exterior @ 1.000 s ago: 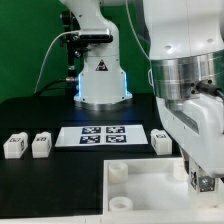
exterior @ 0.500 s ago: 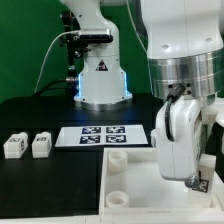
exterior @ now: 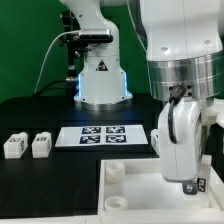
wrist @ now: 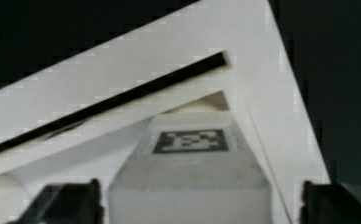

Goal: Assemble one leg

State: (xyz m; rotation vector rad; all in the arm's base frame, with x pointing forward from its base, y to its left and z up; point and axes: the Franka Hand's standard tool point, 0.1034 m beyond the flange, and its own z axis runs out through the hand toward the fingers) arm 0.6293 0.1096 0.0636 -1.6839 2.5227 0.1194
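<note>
My gripper (exterior: 190,186) hangs over the far right corner of the large white panel (exterior: 135,195). It is opening around a leg (exterior: 197,186), a small white post whose tag faces the camera. In the wrist view the leg (wrist: 195,165) runs away from the camera between my two dark fingers (wrist: 70,203), with its tag showing, and my gripper (wrist: 202,198) sits around its near end. The panel's edges (wrist: 106,105) slant behind it. The leg's lower end is hidden.
Two more legs (exterior: 14,146) (exterior: 41,145) stand at the exterior view's left. The marker board (exterior: 103,136) lies mid-table. Round sockets (exterior: 118,171) show on the panel's left corners. The robot base (exterior: 100,80) stands behind.
Over the last second my hand turned in place with the leg. It now covers a leg that stood right of the marker board. The panel's far side dropped in the last half second.
</note>
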